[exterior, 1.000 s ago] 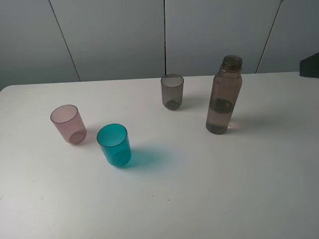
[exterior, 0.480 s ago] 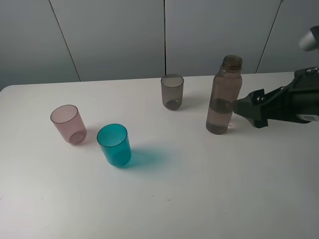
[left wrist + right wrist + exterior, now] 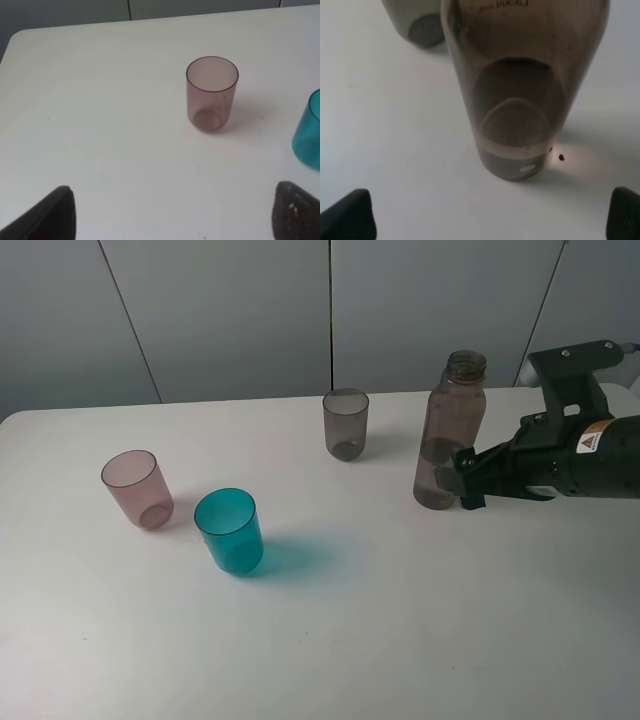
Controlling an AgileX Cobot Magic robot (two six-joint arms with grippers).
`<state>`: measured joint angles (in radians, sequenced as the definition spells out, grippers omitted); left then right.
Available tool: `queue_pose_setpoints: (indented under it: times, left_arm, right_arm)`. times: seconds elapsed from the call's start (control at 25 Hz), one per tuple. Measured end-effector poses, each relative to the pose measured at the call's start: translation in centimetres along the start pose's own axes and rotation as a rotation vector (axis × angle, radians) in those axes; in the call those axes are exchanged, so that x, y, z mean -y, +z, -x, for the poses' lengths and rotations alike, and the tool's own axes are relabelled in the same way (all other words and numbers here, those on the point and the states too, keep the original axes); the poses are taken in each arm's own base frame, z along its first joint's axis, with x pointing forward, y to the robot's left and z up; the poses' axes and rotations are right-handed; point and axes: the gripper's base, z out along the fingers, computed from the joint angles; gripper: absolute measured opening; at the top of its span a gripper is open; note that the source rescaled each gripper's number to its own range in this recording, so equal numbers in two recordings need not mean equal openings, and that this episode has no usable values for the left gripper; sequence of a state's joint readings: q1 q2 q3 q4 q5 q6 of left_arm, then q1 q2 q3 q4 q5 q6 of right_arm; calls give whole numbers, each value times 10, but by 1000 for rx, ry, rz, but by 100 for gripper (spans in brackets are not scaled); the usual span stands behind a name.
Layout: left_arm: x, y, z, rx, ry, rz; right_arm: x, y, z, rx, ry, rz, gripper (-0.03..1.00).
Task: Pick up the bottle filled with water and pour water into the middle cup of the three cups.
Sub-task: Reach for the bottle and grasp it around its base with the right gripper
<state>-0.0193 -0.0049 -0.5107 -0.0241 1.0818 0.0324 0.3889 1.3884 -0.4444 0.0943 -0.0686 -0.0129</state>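
The smoky brown-grey bottle (image 3: 452, 430) stands upright and uncapped at the back right of the table, with water in its lower part. My right gripper (image 3: 458, 485) is open, its tips level with the bottle's lower body. In the right wrist view the bottle (image 3: 520, 100) fills the frame just ahead of the right gripper (image 3: 487, 217), and nothing is held. The teal middle cup (image 3: 229, 531) stands at the front left, between the pink cup (image 3: 137, 489) and the grey cup (image 3: 346, 424). My left gripper (image 3: 175, 217) is open over bare table, short of the pink cup (image 3: 211, 93).
The white table (image 3: 400, 620) ends at a grey panelled wall behind. The grey cup (image 3: 417, 20) stands just beyond the bottle on its far left. The teal cup (image 3: 309, 132) shows at the edge of the left wrist view.
My right arm has come in from the right edge and reached the bottle's lower body. The bottle and the three cups have not moved.
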Motion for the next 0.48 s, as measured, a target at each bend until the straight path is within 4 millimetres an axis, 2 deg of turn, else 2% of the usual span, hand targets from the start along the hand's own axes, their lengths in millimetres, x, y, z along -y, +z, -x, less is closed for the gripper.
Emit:
queue_pose_setpoints:
  times: [0.48]
  left_arm:
    - [0, 0, 0, 0, 0, 0]
  right_arm:
    - [4, 48, -21, -47, 44, -38, 100]
